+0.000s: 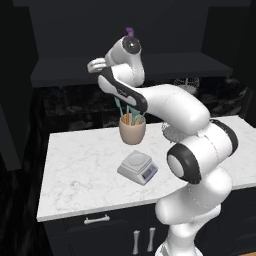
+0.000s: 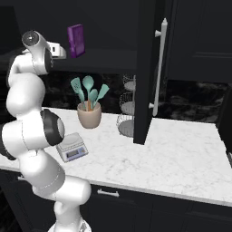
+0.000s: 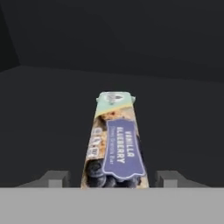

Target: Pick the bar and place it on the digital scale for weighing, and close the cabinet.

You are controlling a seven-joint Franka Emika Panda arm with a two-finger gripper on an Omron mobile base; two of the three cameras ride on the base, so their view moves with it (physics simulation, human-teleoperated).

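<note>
The arm (image 1: 175,107) is glossy white, built of thick rounded segments like swollen tubes; each joint (image 1: 184,165) carries a black band around a white domed cap; a long black strip runs along the slim forearm (image 1: 120,90) near the hand; the topmost joint cap (image 2: 31,39) is dark grey and round with a small highlight; the hand block (image 2: 55,49) is pale grey-white and boxy; the fingertips (image 3: 56,178) are small, squared, pale grey blocks; no cables or screws can be made out.

White marble counter (image 1: 75,170) over black drawers (image 2: 149,206) — dark, dim walls.
</note>
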